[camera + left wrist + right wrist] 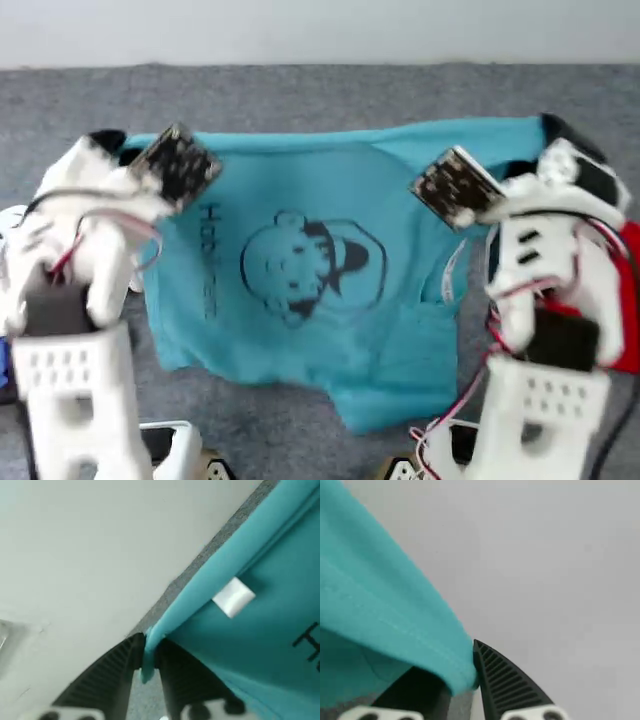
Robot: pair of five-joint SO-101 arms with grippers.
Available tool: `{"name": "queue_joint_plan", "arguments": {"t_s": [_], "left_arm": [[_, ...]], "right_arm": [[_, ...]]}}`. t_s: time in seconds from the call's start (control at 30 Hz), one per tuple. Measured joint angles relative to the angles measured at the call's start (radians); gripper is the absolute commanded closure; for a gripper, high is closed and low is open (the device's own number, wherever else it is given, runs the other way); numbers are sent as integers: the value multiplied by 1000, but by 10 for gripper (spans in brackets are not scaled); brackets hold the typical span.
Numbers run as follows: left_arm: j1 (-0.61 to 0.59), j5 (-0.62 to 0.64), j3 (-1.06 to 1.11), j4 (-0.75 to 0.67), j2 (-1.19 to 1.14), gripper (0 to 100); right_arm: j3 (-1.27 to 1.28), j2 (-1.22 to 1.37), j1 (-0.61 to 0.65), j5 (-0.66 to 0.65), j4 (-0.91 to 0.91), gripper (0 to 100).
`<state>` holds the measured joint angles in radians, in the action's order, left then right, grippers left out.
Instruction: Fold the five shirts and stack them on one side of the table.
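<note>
A teal shirt [320, 270] with a dark cartoon face print hangs stretched between both arms above the grey table. My left gripper [146, 656] is shut on the shirt's far left corner [120, 150], and its white label [233, 597] shows near that corner. The black fingers [107, 677] pinch the teal hem. My right gripper [465, 677] is shut on the shirt's far right corner [545, 130], with the teal hem [395, 615] held between its fingers. The shirt's lower part rests crumpled on the table near the front.
A red cloth [628, 290] lies at the right edge behind the right arm. A white object [12, 222] and a blue object [4, 365] sit at the left edge. Grey felt [320, 95] covers the table up to a pale wall.
</note>
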<state>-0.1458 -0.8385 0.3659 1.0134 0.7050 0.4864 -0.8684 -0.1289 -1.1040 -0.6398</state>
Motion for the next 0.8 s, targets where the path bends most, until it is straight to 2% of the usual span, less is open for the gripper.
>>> {"name": "queue_joint_plan", "arguments": {"t_s": [0.2,0.37,0.67,0.8], "left_arm": [[29,3,0,-239,-261,987],[38,-61,-89,-353,-446,987],[40,-141,-379,-361,-758,987],[72,-163,-405,-244,-778,987]], "right_arm": [[28,222,57,-8,295,988],[-77,459,86,-66,448,988],[-397,821,95,-103,497,988],[-428,858,95,-103,483,988]]}}
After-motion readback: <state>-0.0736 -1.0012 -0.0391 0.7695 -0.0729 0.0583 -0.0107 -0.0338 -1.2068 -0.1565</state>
